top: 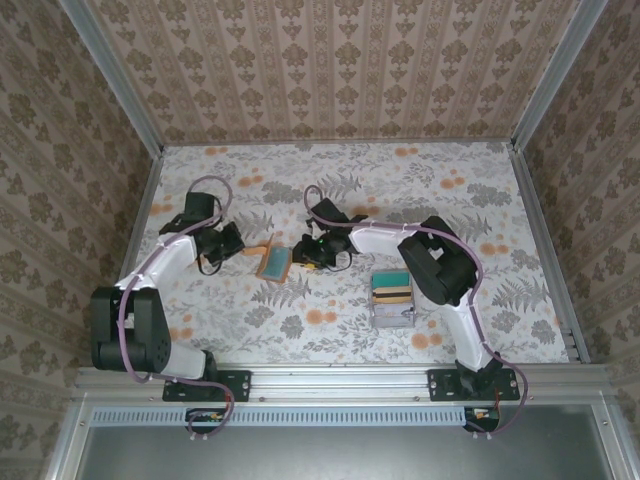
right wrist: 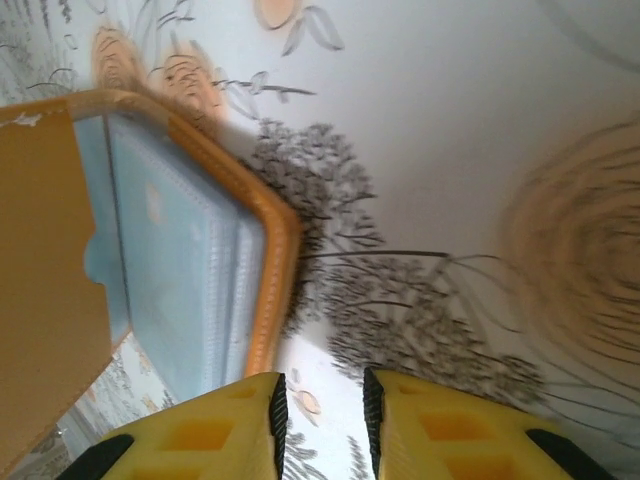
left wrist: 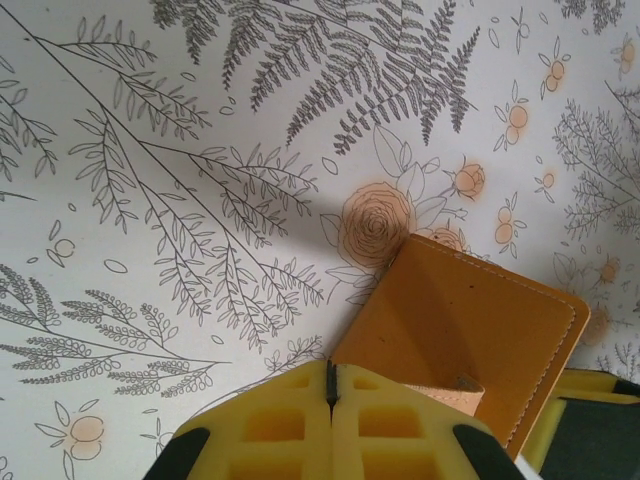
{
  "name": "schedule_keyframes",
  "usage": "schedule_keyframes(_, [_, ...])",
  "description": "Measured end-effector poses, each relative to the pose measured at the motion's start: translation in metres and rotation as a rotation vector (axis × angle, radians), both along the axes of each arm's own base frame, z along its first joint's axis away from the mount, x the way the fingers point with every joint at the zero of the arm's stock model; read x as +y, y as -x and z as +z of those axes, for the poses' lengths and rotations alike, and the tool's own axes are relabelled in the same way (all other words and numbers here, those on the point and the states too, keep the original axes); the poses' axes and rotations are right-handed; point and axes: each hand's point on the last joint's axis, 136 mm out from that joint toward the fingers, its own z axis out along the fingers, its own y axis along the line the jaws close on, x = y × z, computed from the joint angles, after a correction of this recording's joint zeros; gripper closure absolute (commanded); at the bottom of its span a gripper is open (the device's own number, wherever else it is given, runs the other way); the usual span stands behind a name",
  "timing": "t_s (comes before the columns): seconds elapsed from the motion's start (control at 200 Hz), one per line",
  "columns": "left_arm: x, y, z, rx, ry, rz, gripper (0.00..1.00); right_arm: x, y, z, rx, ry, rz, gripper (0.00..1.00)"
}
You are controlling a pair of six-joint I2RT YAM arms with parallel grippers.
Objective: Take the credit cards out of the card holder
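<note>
Card holder (top: 273,263) lies open, grey-blue face up, mid-worktop (top: 450,190), between the two tools. Left tool (left wrist: 330,378), jaws closed, sits at the corner of the holder's orange flap; can't tell whether it pinches it. Right tool (right wrist: 320,410), jaws a little apart w/ nothing between, hovers just beside the holder's rim. Only pale blue sleeves show at the inner face, & by this view cards are already out, in the grey tray. Grey tray (top: 393,318) w/ teal & yellow cards sits well apart, to the right. Room: bare worktop behind & in front of the holder; walls and side rails far off. The tightest spot is between the two arms.
</note>
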Motion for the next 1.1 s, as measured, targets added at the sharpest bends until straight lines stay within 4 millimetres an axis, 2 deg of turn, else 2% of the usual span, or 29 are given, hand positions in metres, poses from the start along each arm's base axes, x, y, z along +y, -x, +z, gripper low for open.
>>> schedule_keyframes(0.485, [0.004,0.007,-0.009,0.030,0.019,0.013,1.00,0.026,-0.002,-0.002,0.019,-0.032,0.006,0.75])
schedule_keyframes(0.59, [0.003,0.008,-0.010,0.033,0.024,0.010,1.00,0.030,-0.003,-0.003,0.020,-0.042,0.001,0.85])
schedule_keyframes(0.665, [0.003,0.010,-0.013,0.038,0.025,0.010,1.00,0.033,-0.002,-0.004,0.029,-0.052,-0.009,1.00])
schedule_keyframes(0.75, [0.003,0.013,-0.016,0.049,0.026,0.010,1.00,0.036,-0.003,-0.003,0.028,-0.060,-0.014,1.00])
schedule_keyframes(0.915, [0.006,0.013,-0.016,0.049,0.036,0.018,1.00,0.029,-0.003,-0.004,0.018,-0.061,-0.023,1.00])
schedule_keyframes(1.01, [0.006,0.013,-0.013,0.040,0.043,0.020,1.00,0.015,0.000,0.002,0.014,-0.048,-0.042,1.00])
schedule_keyframes(1.1, [0.005,0.012,-0.012,0.036,0.049,0.019,1.00,-0.003,-0.004,0.016,-0.004,-0.045,-0.075,1.00])
